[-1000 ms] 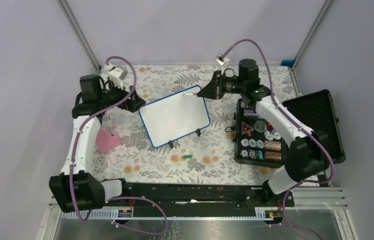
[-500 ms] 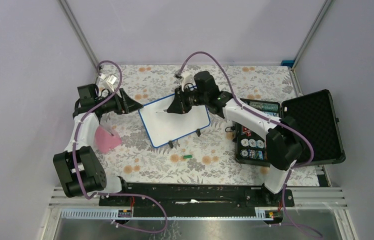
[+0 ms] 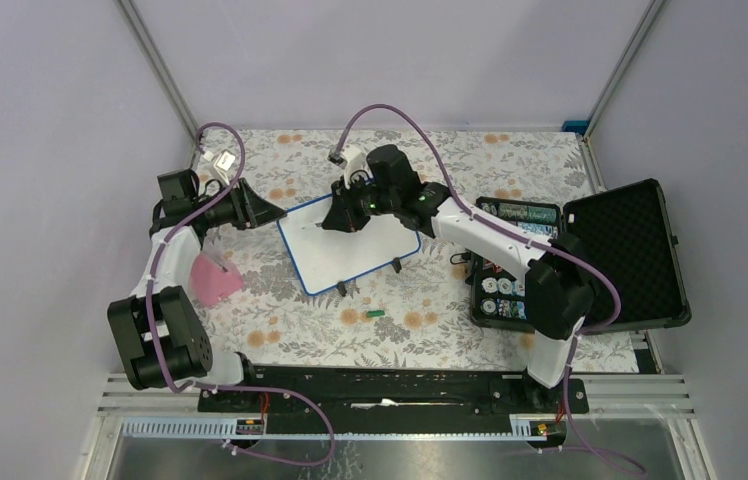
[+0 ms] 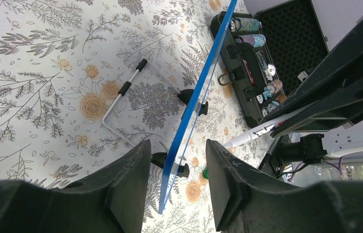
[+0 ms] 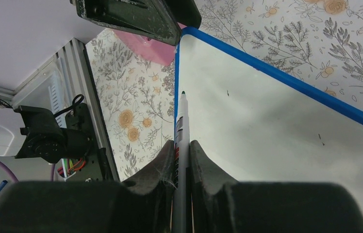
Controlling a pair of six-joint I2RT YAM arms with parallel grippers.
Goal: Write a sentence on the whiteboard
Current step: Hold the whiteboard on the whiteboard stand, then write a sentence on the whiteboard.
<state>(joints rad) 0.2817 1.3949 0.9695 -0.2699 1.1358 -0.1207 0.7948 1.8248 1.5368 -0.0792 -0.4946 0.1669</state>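
Right gripper [image 5: 182, 145], pinching the marker [image 5: 181, 119], is arriving over the blank board [image 5: 267, 121]; left gripper [image 4: 178, 145] is narrowing astride its edge, not yet touching, so I'm expecting writing next

Surface finish, writing station.
The whiteboard [image 3: 350, 252] face is smooth, glossy white in a blue plastic-looking frame. The table cover [image 3: 420, 300] is matt, with a printed floral pattern. The left gripper [image 4: 177, 143] has matt black, faintly grained plastic fingers [image 4: 126, 194]. The case [image 3: 630, 240] lining is black dimpled foam. The marker [image 5: 181, 121] barrel is smooth plastic.
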